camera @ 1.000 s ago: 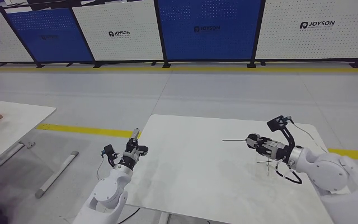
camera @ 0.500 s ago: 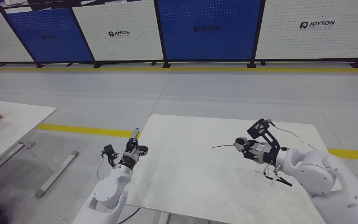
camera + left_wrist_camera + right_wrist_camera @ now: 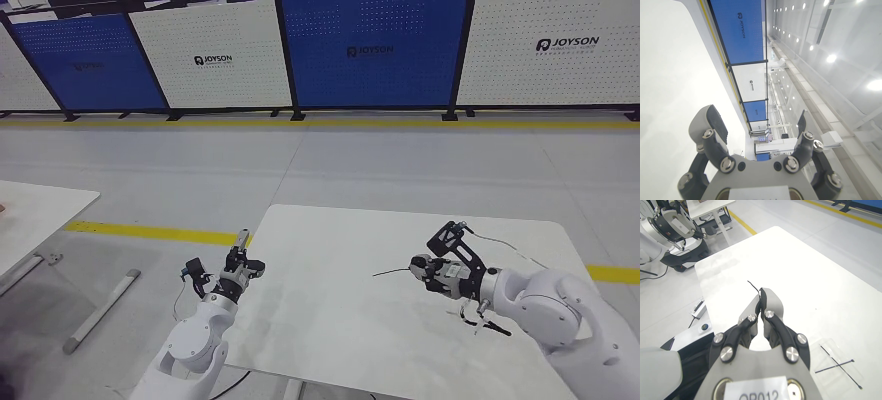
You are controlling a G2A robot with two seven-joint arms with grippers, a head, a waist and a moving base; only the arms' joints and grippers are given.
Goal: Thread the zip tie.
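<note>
Right end effector (image 3: 760,294) has slid inward, pinching a thin, black, slightly curved zip tie (image 3: 754,286).

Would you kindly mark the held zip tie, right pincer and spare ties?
held zip tie (image 3: 753,286): right wrist view, free end.
right pincer (image 3: 760,294): right wrist view, between fingertips.
spare ties (image 3: 838,365): right wrist view, their crossing.

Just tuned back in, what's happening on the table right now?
The right end effector is shut on a black zip tie, holding it above the white table with its thin tail sticking out ahead. The left end effector is open and holds nothing, at the table's edge. Nearby, two spare zip ties lie crossed on the table.
</note>
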